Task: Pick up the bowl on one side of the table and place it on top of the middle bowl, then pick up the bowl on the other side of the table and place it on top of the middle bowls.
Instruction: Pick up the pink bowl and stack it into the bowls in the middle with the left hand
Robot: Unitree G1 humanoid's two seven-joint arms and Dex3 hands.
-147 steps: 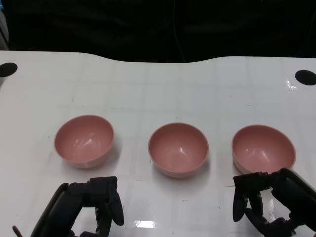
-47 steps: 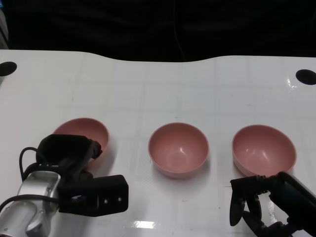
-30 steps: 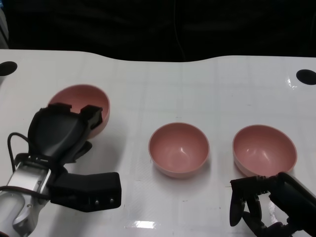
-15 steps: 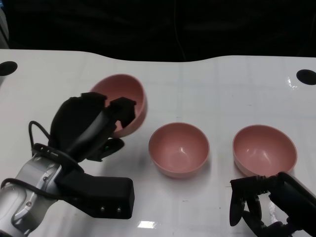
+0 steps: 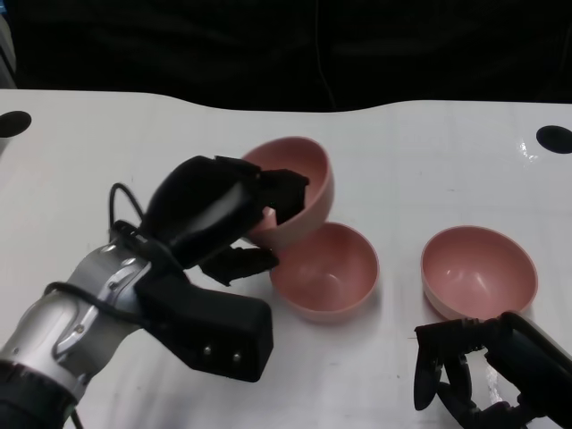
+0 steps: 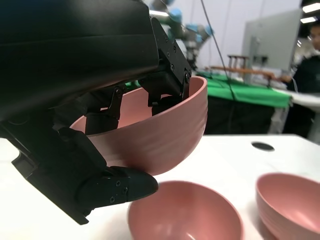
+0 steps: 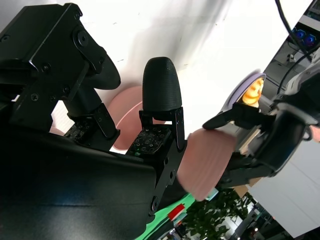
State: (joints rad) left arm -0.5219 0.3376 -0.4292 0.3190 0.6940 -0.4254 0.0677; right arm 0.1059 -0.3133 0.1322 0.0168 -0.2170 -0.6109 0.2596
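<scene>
The left hand (image 5: 210,214) grasps a lifted bowl (image 5: 299,183) by its rim, tilted just above the middle bowl (image 5: 326,271); the right bowl (image 5: 478,268) sits near the table's (image 5: 429,161) right edge, with the right hand (image 5: 456,366) released beside it

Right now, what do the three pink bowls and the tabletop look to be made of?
Held bowl, middle bowl and right bowl: probably plastic or melamine, judging by the uniform pink, thin rims and soft satin glints inside; glazed ceramic cannot be ruled out. The left hand grips the first by its rim. Table: a white glossy surface, laminate or coated board perhaps, with glare patches.
</scene>
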